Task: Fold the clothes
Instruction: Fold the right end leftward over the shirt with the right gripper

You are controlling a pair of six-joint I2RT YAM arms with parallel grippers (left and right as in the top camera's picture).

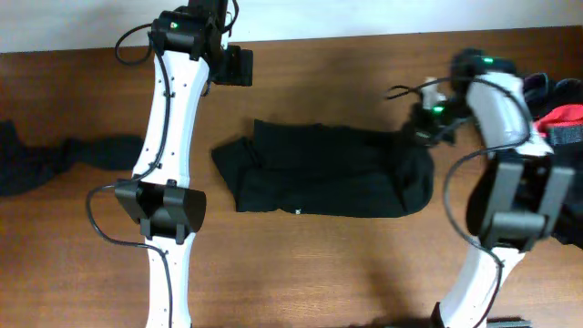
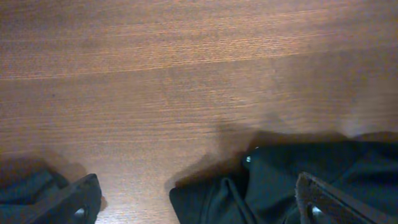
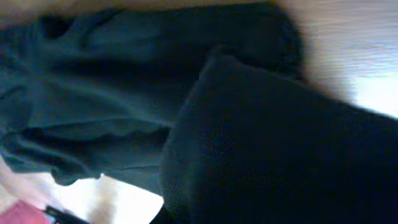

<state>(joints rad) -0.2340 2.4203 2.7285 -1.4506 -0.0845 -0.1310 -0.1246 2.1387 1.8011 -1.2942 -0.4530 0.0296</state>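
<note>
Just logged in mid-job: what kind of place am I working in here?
Probably a robot workbench set up for laundry folding: a wooden table, a black garment laid out in the middle, a heap of clothes at its right edge, and another dark garment at the left.

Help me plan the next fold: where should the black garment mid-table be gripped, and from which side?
The black garment lies with its right end lifted, its long side across the table. Probably keep the grip on its right short edge, from the right: that end is thin and already in the right gripper.
</note>
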